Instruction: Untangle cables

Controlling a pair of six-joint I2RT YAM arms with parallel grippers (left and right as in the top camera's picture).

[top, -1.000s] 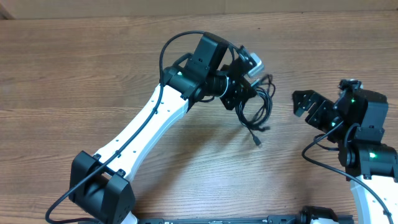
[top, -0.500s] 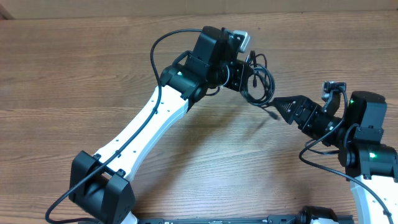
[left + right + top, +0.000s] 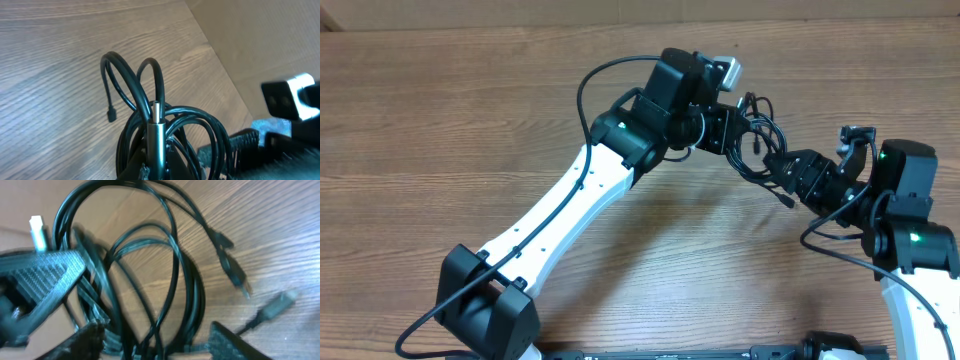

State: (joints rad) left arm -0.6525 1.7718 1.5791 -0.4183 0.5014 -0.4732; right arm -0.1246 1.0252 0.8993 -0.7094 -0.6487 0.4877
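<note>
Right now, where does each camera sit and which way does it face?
Overhead: above the table, looking straight down; both arms show, left gripper holding the cable bundle, right gripper open at it.
Left wrist: on the left arm, facing the bundle's loops; own fingers hard to make out.
Right wrist: on the right arm, facing the bundle; own fingertips at bottom.
Shared: all three see the bundle; overhead and right wrist both show the left gripper.

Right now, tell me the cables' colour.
The cables are black; clearest in the left wrist view.
</note>
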